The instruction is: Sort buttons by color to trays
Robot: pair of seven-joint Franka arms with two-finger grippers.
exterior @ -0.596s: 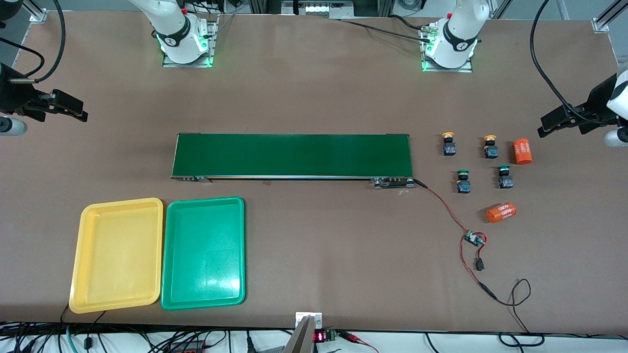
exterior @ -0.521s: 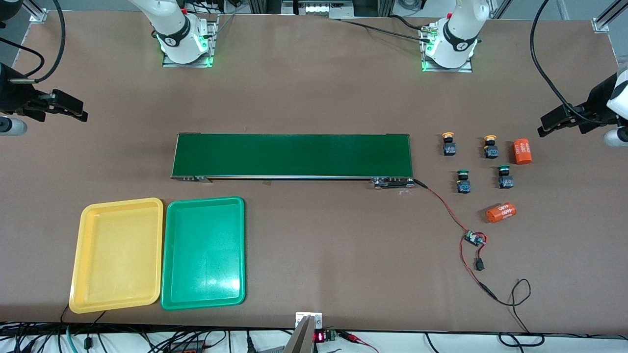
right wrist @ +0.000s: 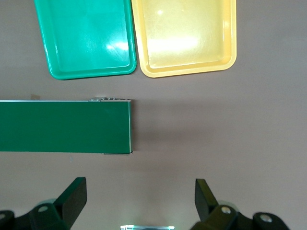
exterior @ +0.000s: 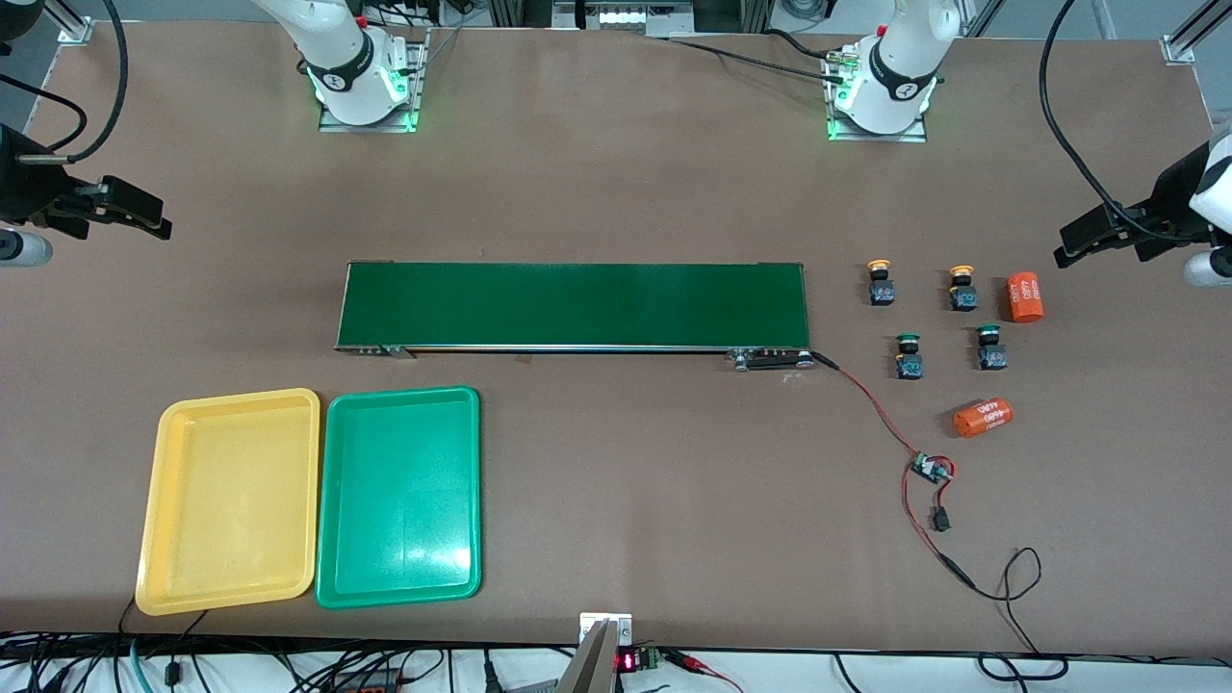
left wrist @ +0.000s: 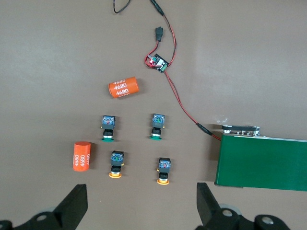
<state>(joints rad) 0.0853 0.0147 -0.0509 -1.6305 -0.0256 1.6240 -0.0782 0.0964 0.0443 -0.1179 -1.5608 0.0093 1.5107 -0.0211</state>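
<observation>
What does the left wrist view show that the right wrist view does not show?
Only the left wrist view shows the four buttons, two orange cylinders, the red wire and the open left pincer. Only the right wrist view shows the yellow tray, the green tray and the open right pincer. Both show the green conveyor belt and the brown table.

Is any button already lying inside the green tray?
No, the green tray holds nothing; all four buttons stand on the table near the left arm's end of the conveyor belt.
</observation>
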